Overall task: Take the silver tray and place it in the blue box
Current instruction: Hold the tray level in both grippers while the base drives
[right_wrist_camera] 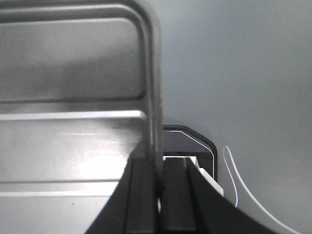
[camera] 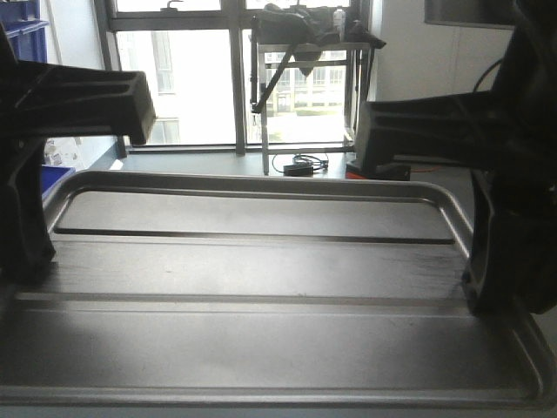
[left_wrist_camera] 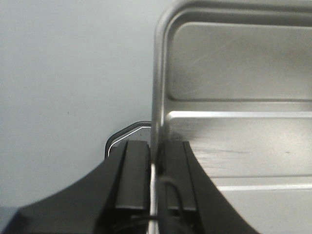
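- While clamped at both short ends, seen floor-up and level across nearly the whole front view: silver tray (camera: 261,340), with two long raised ridges (camera: 252,237) running side to side, a rolled rim and rounded corners.
- Pinched at its left rim by the left gripper (left_wrist_camera: 155,146), with one finger outside the rim and the other inside on the tray floor, jaws clenched tight on the metal wall.
- Gripped the same way at its right rim by the right gripper (right_wrist_camera: 158,163), closed hard on the wall with one finger inside and one outside.
- Cannot place it against any bench edge or corner: beside each rim in the wrist views, only a plain grey surface (left_wrist_camera: 63,73).
- Cannot tell whether resting on that surface or held above it.
- Peeking out from under the left rim, just beside the outer finger: a thin curved metal edge (left_wrist_camera: 122,132).
- Showing from under the right rim: a dark rounded-corner piece (right_wrist_camera: 195,139), and near it on the grey a thin white line (right_wrist_camera: 233,180).
- Past the tray's far left corner in the front view: a blue plastic piece (camera: 54,178), mostly hidden, so cannot tell whether the box or not.
- Higher, at the top left: dark blue bins (camera: 26,30).
- Farther back: a bright window (camera: 191,78), a white-framed stand (camera: 305,61) before it, and cables (camera: 300,165) on the floor below.
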`<state>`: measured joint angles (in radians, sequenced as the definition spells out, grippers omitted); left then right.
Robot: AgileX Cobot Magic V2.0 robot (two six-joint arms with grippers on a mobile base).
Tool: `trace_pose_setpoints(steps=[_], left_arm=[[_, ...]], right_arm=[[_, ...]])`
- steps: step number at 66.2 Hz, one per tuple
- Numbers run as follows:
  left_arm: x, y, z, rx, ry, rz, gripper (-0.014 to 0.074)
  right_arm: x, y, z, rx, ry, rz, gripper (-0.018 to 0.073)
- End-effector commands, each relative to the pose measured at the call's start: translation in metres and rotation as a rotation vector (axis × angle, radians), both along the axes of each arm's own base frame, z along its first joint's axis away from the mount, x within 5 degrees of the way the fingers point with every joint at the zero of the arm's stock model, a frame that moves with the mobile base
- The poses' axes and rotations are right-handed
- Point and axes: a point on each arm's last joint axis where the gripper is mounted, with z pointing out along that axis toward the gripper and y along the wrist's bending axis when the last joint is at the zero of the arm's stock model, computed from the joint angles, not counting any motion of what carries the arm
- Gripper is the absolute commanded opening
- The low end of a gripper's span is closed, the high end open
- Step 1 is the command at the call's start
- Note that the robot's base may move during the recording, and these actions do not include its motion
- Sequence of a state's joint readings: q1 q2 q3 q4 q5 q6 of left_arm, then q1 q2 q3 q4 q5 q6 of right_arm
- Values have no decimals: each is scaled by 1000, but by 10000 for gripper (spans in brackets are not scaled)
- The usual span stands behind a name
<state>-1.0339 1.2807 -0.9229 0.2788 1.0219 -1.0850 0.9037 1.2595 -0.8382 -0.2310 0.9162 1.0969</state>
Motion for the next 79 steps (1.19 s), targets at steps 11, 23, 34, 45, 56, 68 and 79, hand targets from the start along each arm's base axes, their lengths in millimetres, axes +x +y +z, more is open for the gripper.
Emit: trace_pose_setpoints(steps=[11,23,34,45,56,68,79], left_arm=[[0,-2,14,-68,-47,-8,6],[0,-2,14,-68,-47,-8,6],[0,-2,14,-68,-47,-8,6],[0,-2,14,-70,-47,-8,6],[0,-2,14,-70,-47,-8,6],[0,-2,14,-70,-47,-8,6],[0,-2,14,-70,-47,-8,6]], right_arm=[[3,2,16,67,-73,13,56],[3,2,16,66,-73,13,56],[3,2,16,65,-74,14,56],[3,2,16,63,-75,14,56],[3,2,16,63,-75,14,56],[3,2,16,63,-75,14,56],[3,2,16,63,-75,14,56]])
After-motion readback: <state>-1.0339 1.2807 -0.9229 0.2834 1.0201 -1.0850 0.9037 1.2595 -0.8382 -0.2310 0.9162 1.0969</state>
